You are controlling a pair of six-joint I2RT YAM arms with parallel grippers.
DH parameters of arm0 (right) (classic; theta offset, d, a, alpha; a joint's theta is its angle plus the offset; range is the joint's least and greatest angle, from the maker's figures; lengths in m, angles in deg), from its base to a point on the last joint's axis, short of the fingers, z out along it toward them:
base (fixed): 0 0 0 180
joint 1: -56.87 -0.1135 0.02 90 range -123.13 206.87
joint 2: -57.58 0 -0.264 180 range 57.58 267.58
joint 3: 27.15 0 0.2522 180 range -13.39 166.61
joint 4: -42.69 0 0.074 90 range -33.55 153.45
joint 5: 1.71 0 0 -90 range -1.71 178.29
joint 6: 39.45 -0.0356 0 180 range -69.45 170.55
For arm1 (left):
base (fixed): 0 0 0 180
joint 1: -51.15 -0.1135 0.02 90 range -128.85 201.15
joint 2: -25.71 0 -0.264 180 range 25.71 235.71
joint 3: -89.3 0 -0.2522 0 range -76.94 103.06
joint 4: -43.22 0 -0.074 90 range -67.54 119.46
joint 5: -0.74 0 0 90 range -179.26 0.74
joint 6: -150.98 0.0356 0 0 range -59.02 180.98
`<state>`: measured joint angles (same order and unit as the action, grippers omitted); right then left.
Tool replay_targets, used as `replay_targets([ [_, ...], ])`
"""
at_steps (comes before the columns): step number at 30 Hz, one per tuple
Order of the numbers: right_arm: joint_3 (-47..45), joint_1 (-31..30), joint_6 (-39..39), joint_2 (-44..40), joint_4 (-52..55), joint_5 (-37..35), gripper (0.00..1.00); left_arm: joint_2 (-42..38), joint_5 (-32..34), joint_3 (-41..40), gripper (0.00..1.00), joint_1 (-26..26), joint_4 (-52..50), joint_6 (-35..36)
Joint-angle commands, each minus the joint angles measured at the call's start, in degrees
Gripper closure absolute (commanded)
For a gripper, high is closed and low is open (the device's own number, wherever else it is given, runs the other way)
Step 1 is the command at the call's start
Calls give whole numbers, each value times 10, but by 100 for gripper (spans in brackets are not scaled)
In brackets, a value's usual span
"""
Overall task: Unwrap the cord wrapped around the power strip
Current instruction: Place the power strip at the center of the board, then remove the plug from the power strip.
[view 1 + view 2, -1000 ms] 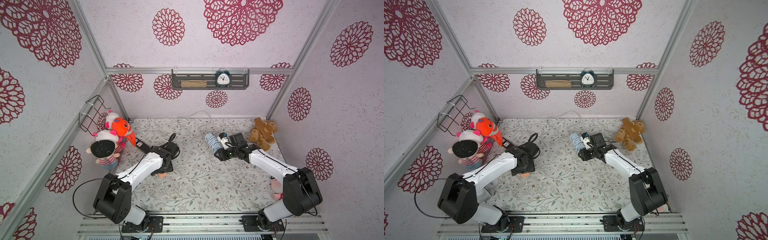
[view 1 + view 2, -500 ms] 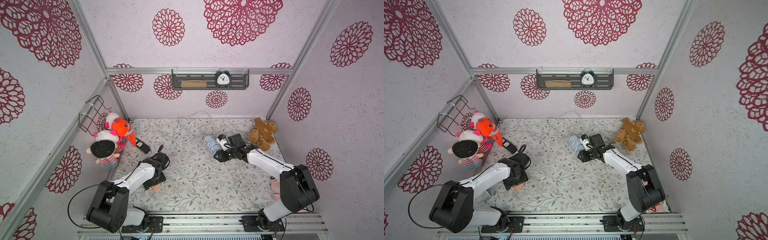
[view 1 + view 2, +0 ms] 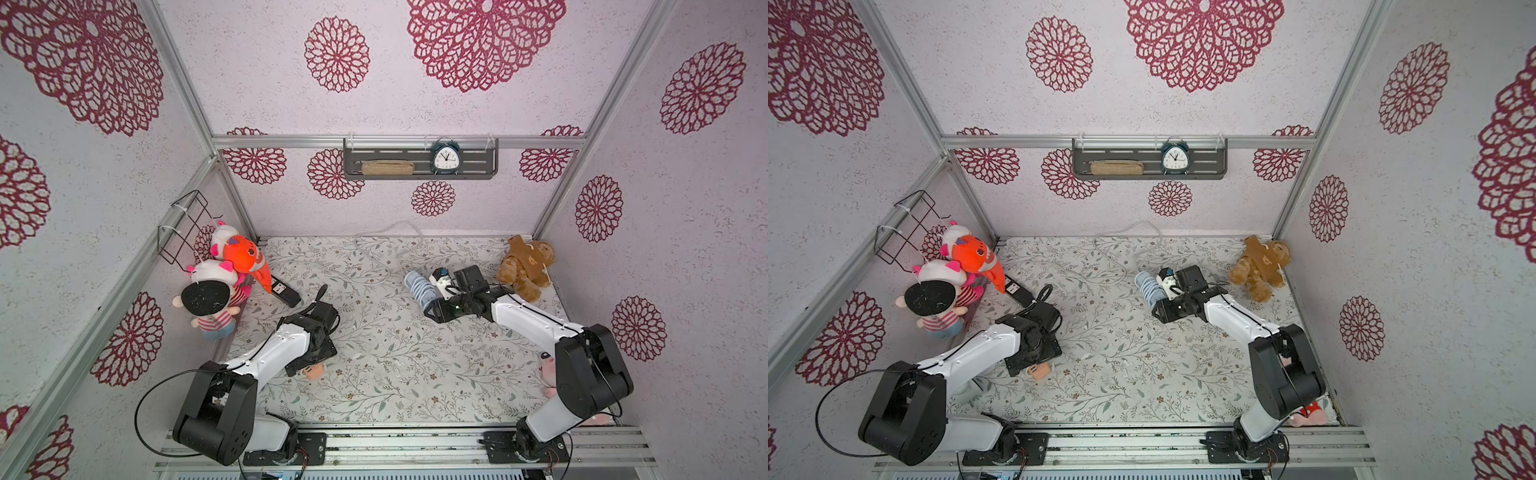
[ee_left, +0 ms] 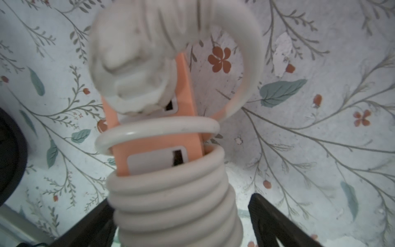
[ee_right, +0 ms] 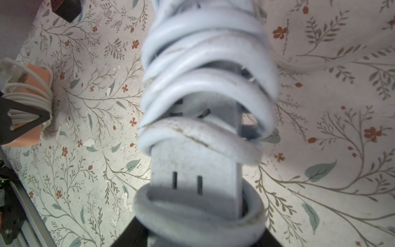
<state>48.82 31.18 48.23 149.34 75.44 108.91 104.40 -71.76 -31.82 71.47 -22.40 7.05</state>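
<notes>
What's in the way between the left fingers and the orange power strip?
Nothing visible. The orange power strip, wrapped in its white cord, sits right between the left gripper's open fingers.

Peach plastic power strip [image 4: 154, 139] wound in round white cord [image 4: 171, 203]; pale worktop [image 4: 320, 171] printed with leaves, rust flowers; other power strip [image 5: 192, 162] seemingly pale blue.

Left claw [image 4: 179, 201] spread wide, right claw [image 3: 432, 305] clamped tight

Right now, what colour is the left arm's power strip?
The power strip is peach-orange; left wrist view.
</notes>
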Motion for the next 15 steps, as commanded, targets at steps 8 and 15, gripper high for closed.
replay_targets([
  [8,114,23,276,43,109,170,56,-50,-31,269,3,16,-108,103],
  [15,257,28,446,139,324,229,77,43,-299,264,7,19,239,82],
])
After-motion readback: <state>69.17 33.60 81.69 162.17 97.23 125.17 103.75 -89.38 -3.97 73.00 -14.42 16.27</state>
